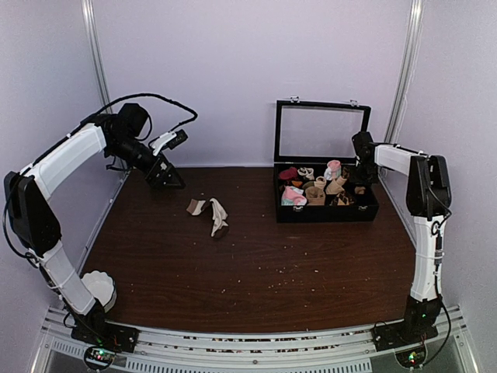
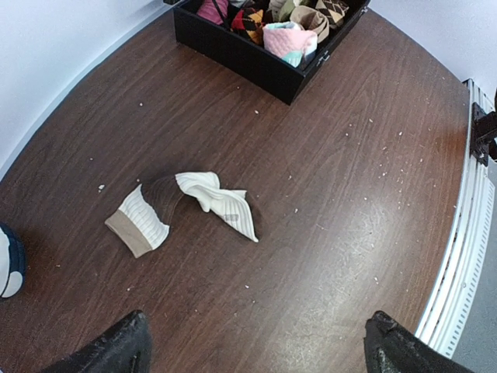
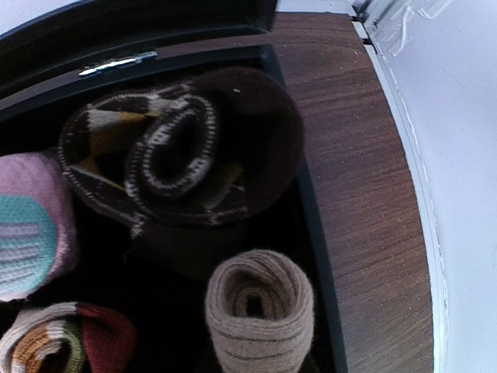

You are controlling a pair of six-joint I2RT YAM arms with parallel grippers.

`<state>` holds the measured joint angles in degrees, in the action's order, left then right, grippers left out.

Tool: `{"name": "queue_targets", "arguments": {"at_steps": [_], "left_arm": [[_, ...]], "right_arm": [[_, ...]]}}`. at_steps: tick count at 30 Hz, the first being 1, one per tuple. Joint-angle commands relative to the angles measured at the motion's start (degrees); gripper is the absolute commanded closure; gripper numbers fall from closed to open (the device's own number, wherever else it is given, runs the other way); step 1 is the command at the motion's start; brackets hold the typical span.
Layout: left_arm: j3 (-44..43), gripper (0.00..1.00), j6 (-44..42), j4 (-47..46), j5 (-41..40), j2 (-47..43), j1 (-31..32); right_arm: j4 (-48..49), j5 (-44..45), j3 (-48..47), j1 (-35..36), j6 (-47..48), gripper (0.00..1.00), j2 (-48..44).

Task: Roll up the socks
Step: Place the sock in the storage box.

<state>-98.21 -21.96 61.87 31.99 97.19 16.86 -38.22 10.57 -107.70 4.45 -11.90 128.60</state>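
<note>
The socks lie loose and crumpled together on the dark wooden table, left of centre. In the left wrist view the socks show pale ribbed fabric with a tan end and a brown patch. My left gripper hangs wide open and empty near the back left, its dark fingertips well short of the socks. My right gripper reaches down into the black box. Its jaws sit close on a rolled beige sock at the bottom of the right wrist view, with the fingers mostly hidden.
The black box stands at the back right with its lid raised. It holds several rolled socks, among them a dark patterned roll and a pink and teal one. A white round object sits by the left arm's base. Walls close in on both sides.
</note>
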Motion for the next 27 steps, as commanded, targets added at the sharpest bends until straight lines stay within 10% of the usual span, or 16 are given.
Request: {"name": "queue_targets", "arguments": {"at_steps": [1,6,10,27], "left_arm": [[-2.08,0.02,0.02,0.74,1.27,-1.19,-0.55],[-3.54,0.02,0.54,1.26,1.39,-0.71,-0.62],[-4.18,0.02,0.49,1.50,-1.39,-1.61,-0.57],[1.93,0.02,3.63,-3.68,-15.24,-10.78,-0.85]], "right_arm": [[1.23,-2.66,0.56,-0.32,1.25,0.85,-0.90],[0.86,-3.57,2.54,-0.32,0.79,0.61,-2.13],[2.02,-4.89,5.24,-0.32,-0.14,0.01,-5.33],[8.52,-13.39,19.21,3.70,-1.28,0.47,-27.01]]}}
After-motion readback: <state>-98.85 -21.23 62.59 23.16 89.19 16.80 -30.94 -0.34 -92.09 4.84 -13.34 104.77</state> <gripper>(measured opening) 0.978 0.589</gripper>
